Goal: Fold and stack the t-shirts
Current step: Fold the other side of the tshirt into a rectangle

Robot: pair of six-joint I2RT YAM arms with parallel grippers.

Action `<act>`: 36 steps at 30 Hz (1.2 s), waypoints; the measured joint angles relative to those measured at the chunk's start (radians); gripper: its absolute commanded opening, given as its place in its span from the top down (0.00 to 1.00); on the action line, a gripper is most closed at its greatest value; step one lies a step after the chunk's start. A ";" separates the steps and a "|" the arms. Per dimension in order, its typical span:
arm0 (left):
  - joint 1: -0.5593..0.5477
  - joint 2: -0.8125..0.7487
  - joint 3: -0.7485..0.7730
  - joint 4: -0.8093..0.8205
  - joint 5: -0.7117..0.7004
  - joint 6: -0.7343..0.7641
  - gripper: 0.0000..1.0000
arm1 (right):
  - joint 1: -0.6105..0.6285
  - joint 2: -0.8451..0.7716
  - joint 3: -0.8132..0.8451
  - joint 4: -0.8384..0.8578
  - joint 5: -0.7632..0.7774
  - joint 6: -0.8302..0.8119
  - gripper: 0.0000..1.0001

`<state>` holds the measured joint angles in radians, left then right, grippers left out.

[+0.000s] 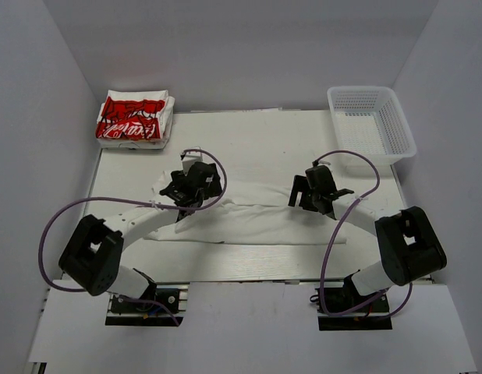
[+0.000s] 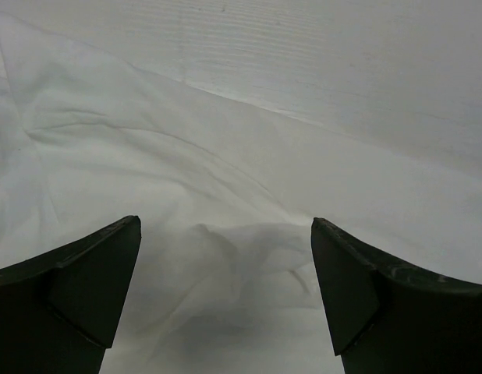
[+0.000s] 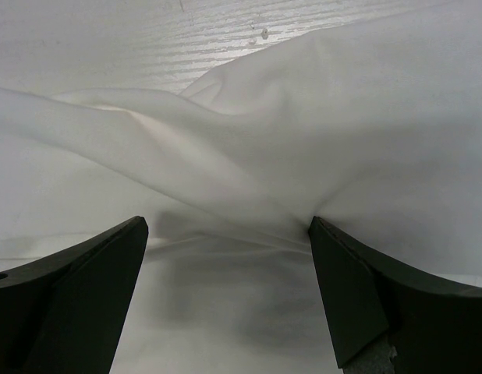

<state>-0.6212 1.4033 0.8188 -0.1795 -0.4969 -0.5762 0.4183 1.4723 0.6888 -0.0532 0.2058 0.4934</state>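
White shirt (image 1: 256, 222), crumpled on counter (image 1: 256, 140): left claw (image 2: 225, 224) and right claw (image 3: 228, 222) both released above it; pinch edges evenly, lift together.

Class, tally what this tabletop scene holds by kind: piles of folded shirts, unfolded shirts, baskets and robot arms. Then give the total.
Pile of folded printed shirts: 1
Unfolded white shirt: 1
White mesh basket: 1
Robot arms: 2, the left arm and the right arm
Total: 5
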 measured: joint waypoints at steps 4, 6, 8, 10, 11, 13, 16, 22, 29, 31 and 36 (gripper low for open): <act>0.026 0.072 0.012 0.020 -0.013 0.004 0.00 | 0.000 -0.008 -0.009 0.002 -0.006 -0.002 0.10; 0.035 0.101 0.021 0.031 -0.012 0.004 0.00 | 0.000 -0.018 -0.017 0.001 -0.007 -0.001 0.10; 0.039 0.129 0.030 0.039 -0.006 0.005 0.00 | 0.000 -0.031 -0.029 -0.002 -0.007 -0.001 0.10; 0.040 0.149 0.033 0.053 0.016 0.007 0.00 | 0.000 -0.043 -0.038 -0.007 -0.007 -0.001 0.10; 0.040 0.155 0.033 0.060 0.031 0.008 0.00 | 0.000 -0.046 -0.040 -0.008 -0.006 -0.001 0.10; 0.040 0.166 0.033 0.086 0.072 0.011 0.00 | 0.000 -0.047 -0.042 -0.008 -0.006 -0.002 0.10; 0.040 0.178 0.033 0.120 0.123 0.013 0.00 | 0.000 -0.046 -0.042 -0.007 -0.006 -0.003 0.10; 0.040 0.208 0.029 0.165 0.193 0.032 0.00 | 0.000 -0.045 -0.050 0.010 -0.008 0.000 0.10; 0.037 0.247 0.029 0.163 0.226 0.054 0.00 | 0.000 -0.076 -0.086 0.045 -0.021 0.006 0.10; 0.035 0.247 0.027 0.166 0.253 0.055 0.00 | 0.000 -0.087 -0.099 0.056 -0.023 0.009 0.10; 0.018 0.215 -0.066 0.268 0.433 0.043 0.00 | 0.000 -0.107 -0.116 0.060 -0.026 0.017 0.10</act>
<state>-0.6029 1.6180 0.7525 0.0883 -0.0635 -0.5327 0.4183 1.3655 0.5724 0.0067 0.1795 0.5106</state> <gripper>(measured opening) 0.997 0.904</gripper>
